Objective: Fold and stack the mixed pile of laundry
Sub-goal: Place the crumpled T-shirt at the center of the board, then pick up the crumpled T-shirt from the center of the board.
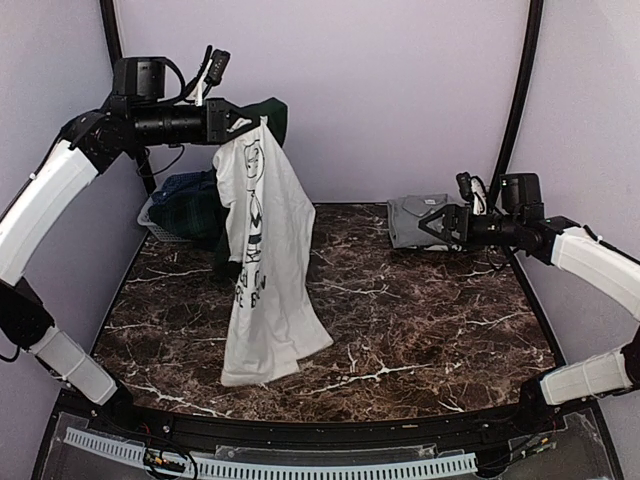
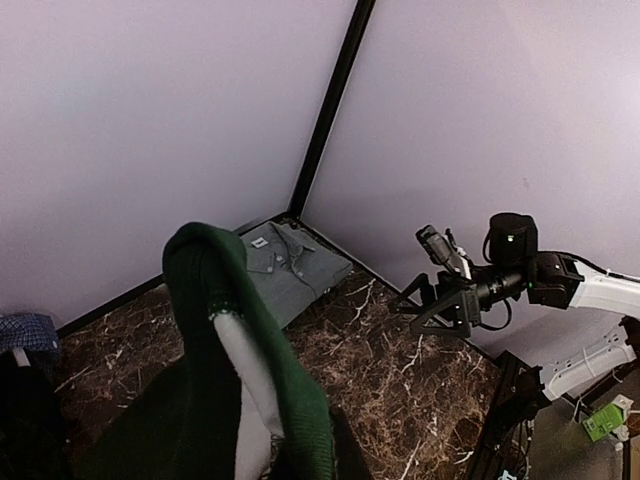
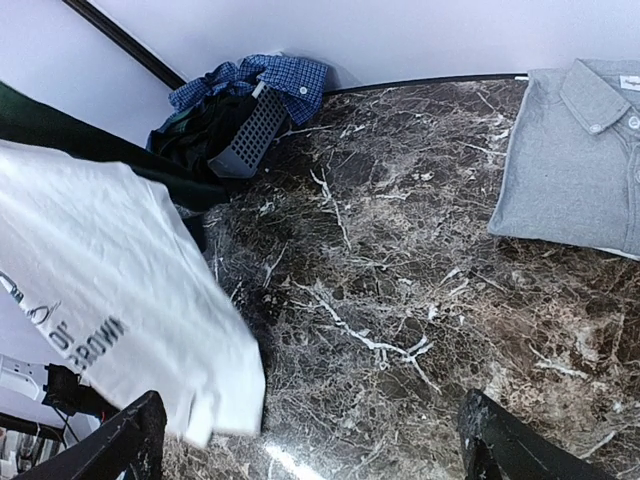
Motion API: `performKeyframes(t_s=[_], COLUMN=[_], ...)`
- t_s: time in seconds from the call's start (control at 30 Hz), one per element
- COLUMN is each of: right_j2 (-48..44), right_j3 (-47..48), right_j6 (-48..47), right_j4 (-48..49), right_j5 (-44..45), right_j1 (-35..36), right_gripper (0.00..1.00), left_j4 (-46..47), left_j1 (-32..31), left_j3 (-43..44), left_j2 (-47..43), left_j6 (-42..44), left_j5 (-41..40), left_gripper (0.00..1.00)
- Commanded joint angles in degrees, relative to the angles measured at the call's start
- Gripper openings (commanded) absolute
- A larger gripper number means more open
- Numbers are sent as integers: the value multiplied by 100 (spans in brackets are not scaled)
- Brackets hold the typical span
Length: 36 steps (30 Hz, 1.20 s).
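From above, the left gripper (image 1: 243, 122), clamped on the tee (image 1: 268, 270), holds it high at the back left, and the tee hangs down to the table (image 1: 420, 330). The right gripper (image 1: 437, 225) gapes wide and empty beside a folded grey shirt (image 1: 408, 215).

Left wrist: a green sleeve (image 2: 250, 350) fills the foreground.

Right wrist: the pile (image 3: 215, 110) sits in the basket (image 3: 252, 135).

A dark brown, white-veined marble desk (image 1: 430, 330) carries a pale grey slatted basket (image 1: 156, 225) at ten o'clock. Plain lilac walls (image 1: 400, 90) enclose it, and a black post (image 1: 524, 80) rises at two o'clock.
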Motion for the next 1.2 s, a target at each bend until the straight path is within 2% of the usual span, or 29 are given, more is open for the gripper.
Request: performKeyframes(t_s=[0.0, 0.17, 0.27, 0.4, 0.43, 0.47, 0.5, 0.53, 0.57, 0.6, 0.67, 0.77, 0.8, 0.97, 1.07, 1.17], right_j2=[-120, -180, -302, -466, -507, -539, -568, -591, -616, -642, -673, -633, -596, -381, -85, 173], right_j3=[1, 74, 80, 79, 80, 88, 100, 118, 135, 141, 112, 23, -17, -173, -158, -173], right_j6=[-17, -63, -33, 13, 14, 5, -12, -42, -69, -98, -157, -259, -279, -436, -582, -638], right_j4=[60, -78, -159, -323, -363, -424, -476, -535, -598, -641, -671, -710, -739, -904, -1111, -1211], right_j5=[-7, 70, 169, 246, 248, 256, 276, 289, 296, 293, 190, -83, -172, -213, 35, 158], right_j1=[-20, -34, -108, -328, -408, -481, -547, -601, -636, -663, -663, -656, -650, -251, 74, 263], right_gripper=[99, 99, 99, 99, 99, 99, 99, 99, 99, 99, 98, 98, 97, 93, 91, 87], left_j4=[325, 135, 92, -317, -483, -916, -1375, -1592, -1797, -1786, -1382, -115, 53, 427, 385, 369], left_j1=[-235, -412, -1222, -2345, -2718, -2904, -3213, -3324, -3406, -3394, -3043, -2408, -2079, -1314, -858, -714], left_j3=[293, 339, 186, 630, 819, 1311, 1586, 2066, 2191, 2140, 1466, -343, -674, -2649, -3369, -3698], left_j2=[-872, -592, -179, 1279, 1551, 2106, 2355, 2731, 2813, 2773, 2320, 1252, 1076, 261, 196, 334], left_j6=[447, 553, 941, 1494, 1699, 1813, 2010, 2065, 2046, 1999, 1809, 1168, 970, 703, 523, 423], left_j5=[-147, -30, -317, -777, -837, -979, -1101, -1284, -1293, -1137, -683, -54, -14, -756, -1005, -1368], left_gripper=[0, 0, 0, 2, 5, 19, 27, 44, 50, 60, 70, 78, 79, 79, 75, 71])
